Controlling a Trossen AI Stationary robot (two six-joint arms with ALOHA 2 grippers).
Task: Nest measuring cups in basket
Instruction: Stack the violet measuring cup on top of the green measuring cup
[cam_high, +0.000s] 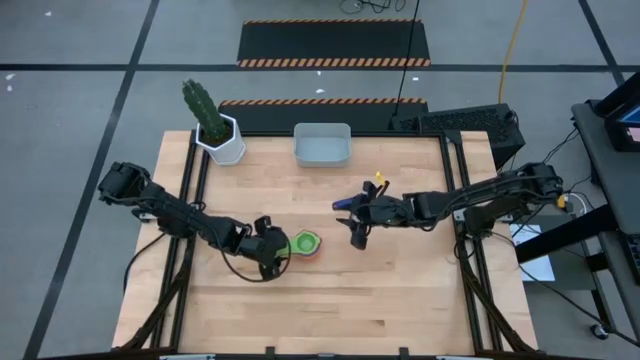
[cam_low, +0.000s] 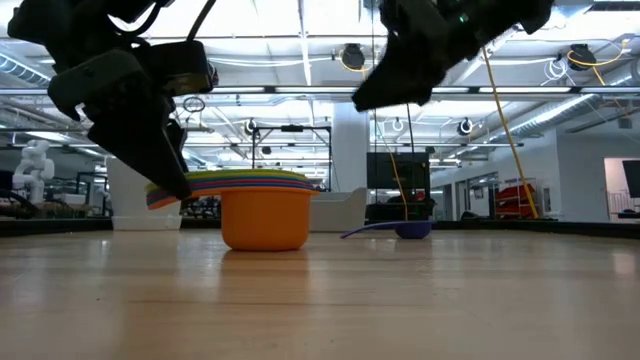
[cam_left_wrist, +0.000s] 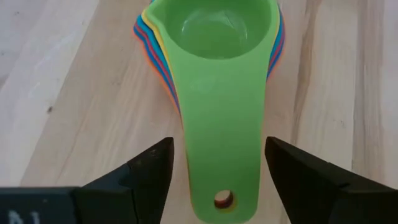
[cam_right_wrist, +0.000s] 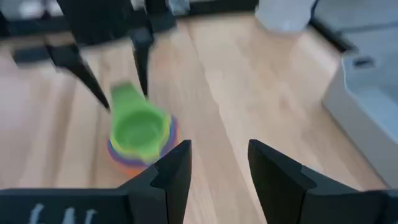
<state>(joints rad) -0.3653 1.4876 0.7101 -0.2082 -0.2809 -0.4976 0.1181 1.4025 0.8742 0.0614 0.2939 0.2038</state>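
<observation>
- Left tool (cam_left_wrist: 217, 180) — fingers apart, straddling the green handle (cam_left_wrist: 217, 143) without closing on it; nothing held.
- Handle's long axis runs straight out from the tool to the nested measuring cups (cam_high: 305, 243), stacked mid-desk, green uppermost.
- Basket (cam_high: 321, 144) well apart at the far edge, beyond the stack.
- Right tool (cam_high: 358, 226) — part open, empty, hovering beside the stack; farther off than the left.
</observation>
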